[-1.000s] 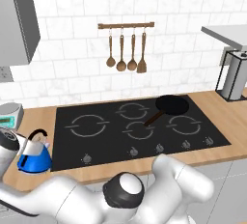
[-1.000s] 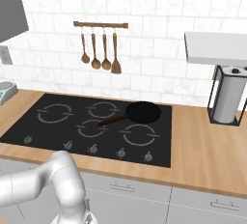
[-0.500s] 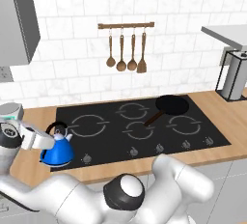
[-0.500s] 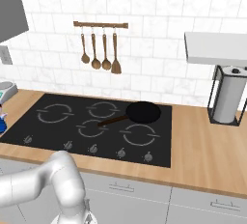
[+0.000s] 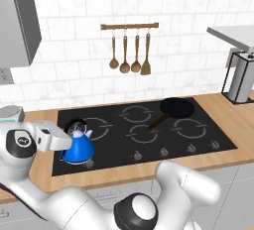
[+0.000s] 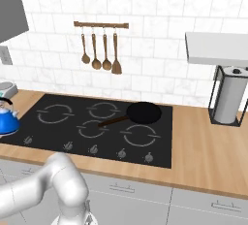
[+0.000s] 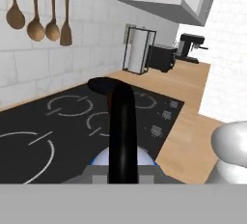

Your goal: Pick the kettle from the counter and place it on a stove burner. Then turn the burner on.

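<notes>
The bright-blue kettle (image 5: 79, 149) hangs by its black arched handle just over the front-left part of the black cooktop (image 5: 119, 147). My gripper (image 5: 73, 131) is shut on that handle from the left. The wide stove burner ring (image 5: 105, 125) lies right behind the kettle, partly hidden by it. From the right base view the kettle (image 6: 6, 120) sits at the far left edge, left of the burner (image 6: 54, 114). In the hand view the handle (image 7: 120, 131) runs up the middle, with the blue body (image 7: 102, 159) just below it. The wooden counter (image 5: 233, 120) surrounds the cooktop.
A black frying pan (image 5: 177, 107) rests on the back right burner, handle pointing to the cooktop's middle. Knobs (image 5: 163, 150) line the cooktop's front edge. A paper-towel holder (image 6: 226, 100) stands at the right. Wooden utensils (image 5: 130, 50) hang on the wall. A grey appliance (image 5: 10, 112) sits far left.
The kettle has travelled right in my shut gripper, from the counter at the left to over the cooktop's front-left part. The pan has not moved.
</notes>
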